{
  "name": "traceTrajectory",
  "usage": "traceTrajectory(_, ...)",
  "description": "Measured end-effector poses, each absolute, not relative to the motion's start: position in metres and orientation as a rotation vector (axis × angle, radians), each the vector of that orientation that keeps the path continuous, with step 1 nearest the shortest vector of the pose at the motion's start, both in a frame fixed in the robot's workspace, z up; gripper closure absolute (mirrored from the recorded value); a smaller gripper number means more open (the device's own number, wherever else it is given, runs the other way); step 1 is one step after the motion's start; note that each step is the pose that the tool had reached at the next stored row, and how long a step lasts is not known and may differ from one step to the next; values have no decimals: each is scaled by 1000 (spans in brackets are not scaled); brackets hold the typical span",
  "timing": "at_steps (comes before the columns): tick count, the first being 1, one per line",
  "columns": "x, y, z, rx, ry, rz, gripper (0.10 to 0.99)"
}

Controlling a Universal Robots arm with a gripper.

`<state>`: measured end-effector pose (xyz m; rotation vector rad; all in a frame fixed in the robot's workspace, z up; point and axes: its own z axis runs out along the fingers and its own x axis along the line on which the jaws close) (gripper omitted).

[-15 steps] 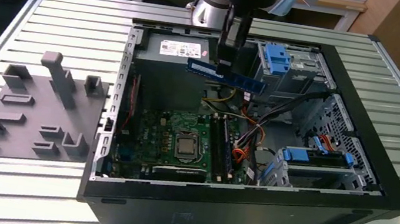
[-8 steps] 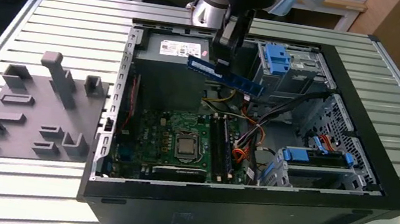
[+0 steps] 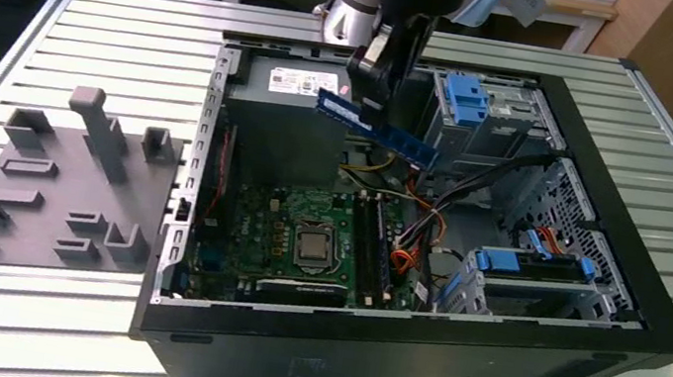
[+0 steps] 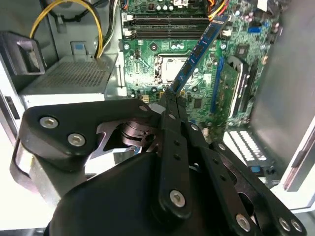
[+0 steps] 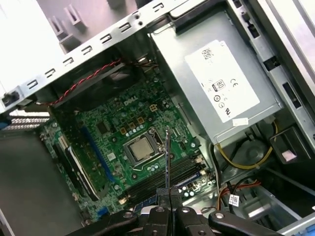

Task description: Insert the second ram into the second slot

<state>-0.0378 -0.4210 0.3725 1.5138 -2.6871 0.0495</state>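
- Step in hand: carrying the stick in over the board. The insert is not done yet.
- My claw is clamped on the second ram, gripping its long edge near the middle. In the second wrist view the fingers are pinched narrow on it.
- In the exterior view the ram hangs in the air at 12 o'clock over the open PC case, which lies on the slatted table. It is tilted, with its 4 o'clock end lower.
- The RAM slots sit at 6 o'clock from the stick, just at 3 o'clock of the CPU socket. The stick is well apart from them and touches nothing.
- In the first wrist view the stick is edge-on and looks to cross the slot lines, not run along them.
- I can't tell which slots are already filled.
- My judgement: seating calls for the stick level, its edge running along the second slot, and a straight press down.
- The power supply is at 9 o'clock of the claw, close by.
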Motion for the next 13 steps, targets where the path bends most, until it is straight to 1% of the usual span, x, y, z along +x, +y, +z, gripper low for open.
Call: traceTrajectory(13, -38, -421, 372, 1348, -2780, 47, 969)
